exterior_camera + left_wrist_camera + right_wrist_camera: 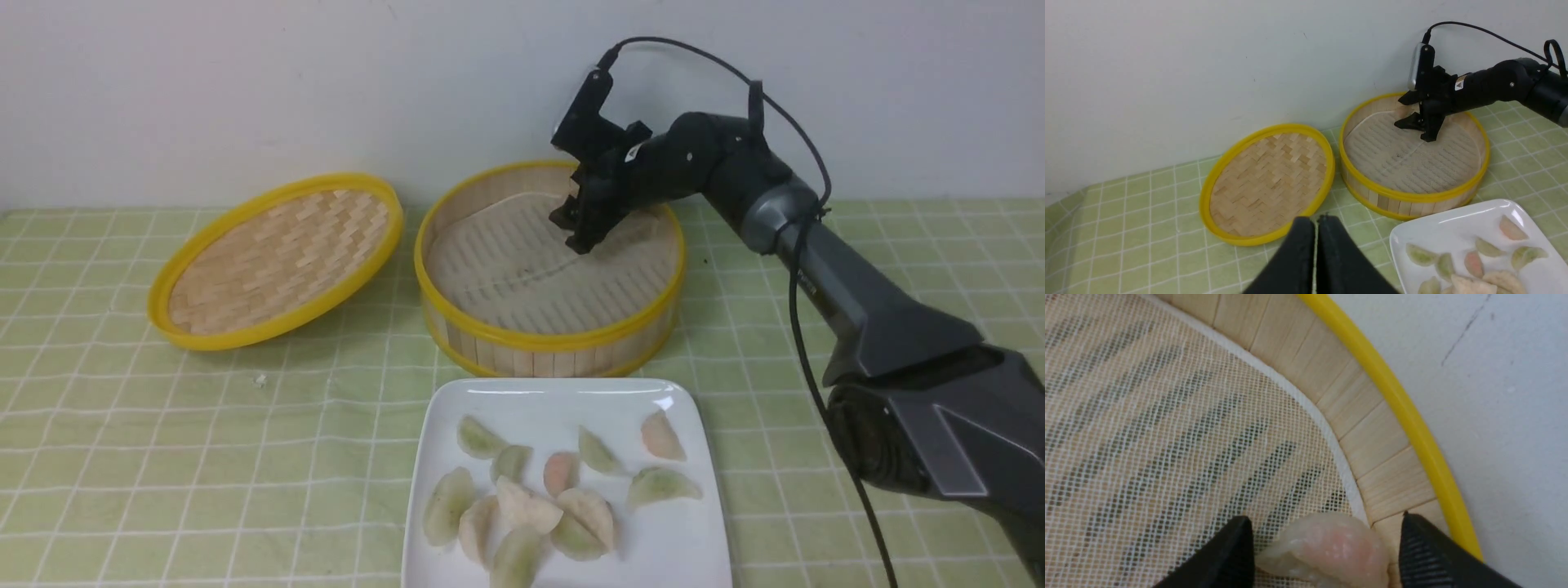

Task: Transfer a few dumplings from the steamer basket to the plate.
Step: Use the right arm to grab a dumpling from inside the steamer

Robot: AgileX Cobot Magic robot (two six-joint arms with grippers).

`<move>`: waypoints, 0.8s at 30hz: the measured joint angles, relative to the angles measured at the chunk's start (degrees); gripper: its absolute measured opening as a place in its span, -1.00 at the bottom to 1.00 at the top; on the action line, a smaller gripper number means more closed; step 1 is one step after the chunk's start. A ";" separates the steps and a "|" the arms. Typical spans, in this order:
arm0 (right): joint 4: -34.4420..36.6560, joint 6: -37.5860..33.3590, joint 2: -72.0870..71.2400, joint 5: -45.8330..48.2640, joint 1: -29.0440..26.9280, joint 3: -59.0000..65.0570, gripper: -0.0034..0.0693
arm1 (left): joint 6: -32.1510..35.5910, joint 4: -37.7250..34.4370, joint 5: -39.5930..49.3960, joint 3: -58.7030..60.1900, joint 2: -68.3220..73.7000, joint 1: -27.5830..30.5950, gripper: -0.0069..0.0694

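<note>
The steamer basket (pixel 547 339) stands at the table's middle back, its whitish liner (pixel 522 278) mostly bare. My right gripper (pixel 575 220) reaches down inside it at the far wall. In the right wrist view the gripper (pixel 1325 516) is open, its black fingers on either side of one pinkish-white dumpling (pixel 1327 549) lying on the mesh against the basket wall (pixel 1372 428). The white square plate (pixel 563 396) sits in front of the basket and holds several dumplings (pixel 522 506). My left gripper (pixel 1316 218) is shut and empty, held high above the table, away from the plate (pixel 1474 212).
The shallow woven lid (pixel 277 257) lies tilted to the left of the basket; it also shows in the left wrist view (pixel 1267 183). A white wall runs close behind the basket. A green checked cloth (pixel 163 457) covers the table. The right arm (pixel 857 294) spans the right side.
</note>
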 joint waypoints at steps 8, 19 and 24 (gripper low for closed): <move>-2.78 2.13 0.25 -0.19 0.09 -0.25 -0.38 | 0.00 0.61 0.00 0.00 0.00 0.00 -0.83; -13.05 18.78 -3.79 14.06 0.27 0.02 -0.94 | 0.00 0.82 0.00 0.00 0.00 0.00 -0.83; -8.83 17.53 -6.42 16.11 0.27 0.02 -0.95 | 0.00 0.82 0.00 0.00 0.00 0.00 -0.83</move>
